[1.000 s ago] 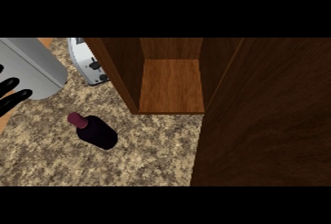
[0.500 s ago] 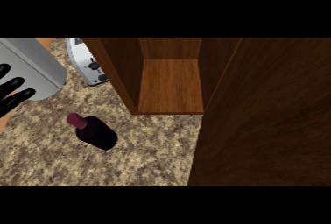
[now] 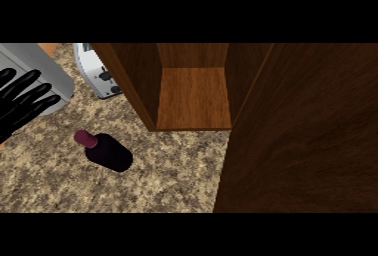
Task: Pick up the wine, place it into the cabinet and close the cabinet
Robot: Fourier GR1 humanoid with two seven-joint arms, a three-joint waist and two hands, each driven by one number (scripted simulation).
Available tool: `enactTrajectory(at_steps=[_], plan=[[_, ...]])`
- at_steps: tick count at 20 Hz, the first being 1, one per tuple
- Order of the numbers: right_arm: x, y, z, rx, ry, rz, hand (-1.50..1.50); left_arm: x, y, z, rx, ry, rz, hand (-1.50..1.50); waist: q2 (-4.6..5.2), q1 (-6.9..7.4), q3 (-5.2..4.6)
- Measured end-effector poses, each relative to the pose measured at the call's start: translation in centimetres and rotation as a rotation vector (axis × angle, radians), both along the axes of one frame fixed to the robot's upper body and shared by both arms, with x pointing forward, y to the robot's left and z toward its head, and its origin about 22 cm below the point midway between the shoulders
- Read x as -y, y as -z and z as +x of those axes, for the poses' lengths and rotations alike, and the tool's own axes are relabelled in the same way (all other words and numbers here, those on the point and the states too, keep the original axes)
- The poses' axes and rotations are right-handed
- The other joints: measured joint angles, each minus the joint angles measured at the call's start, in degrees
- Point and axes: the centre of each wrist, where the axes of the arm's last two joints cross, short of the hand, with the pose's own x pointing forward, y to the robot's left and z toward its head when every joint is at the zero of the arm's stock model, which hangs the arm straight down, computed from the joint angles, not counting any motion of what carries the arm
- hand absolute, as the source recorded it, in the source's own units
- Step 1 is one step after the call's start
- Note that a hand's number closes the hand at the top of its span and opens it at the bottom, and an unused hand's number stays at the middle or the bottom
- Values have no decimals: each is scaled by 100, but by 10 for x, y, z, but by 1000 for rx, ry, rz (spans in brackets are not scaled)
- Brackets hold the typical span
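Only the left hand [image 3: 22,102] shows, a black hand at the view's left edge. Its fingers [image 3: 33,85] are straight and spread, pointing up and to the right. It is moving right, farther into view, and holds nothing. No forearm shows behind it, and the right hand is out of sight.

Left hand at the left edge
A black hand [image 3: 21,107] with slender, rounded fingers is seen; no markings can be made out.
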Motion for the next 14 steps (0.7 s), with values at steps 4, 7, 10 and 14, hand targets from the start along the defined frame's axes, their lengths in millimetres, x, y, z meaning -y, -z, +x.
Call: enactTrajectory(at_steps=[4,7,10,14], plan=[[-1,-1,-1,-4,0,-7,-150,-2,17,7,-11,-4,13,-150,-3,-8,-1],[-2,1,-3,1,0,-8,-150,1,34,7,-18,-5,22,-150,-6,-2,-1],[-3,1,-4,-9,3,-6,-150,3,41,13,-19,-17,33,-150,-7,-15,0],[-5,-1,-4,-1,-1,-8,-150,1,61,20,-29,-33,41,-150,-2,-10,-2]])
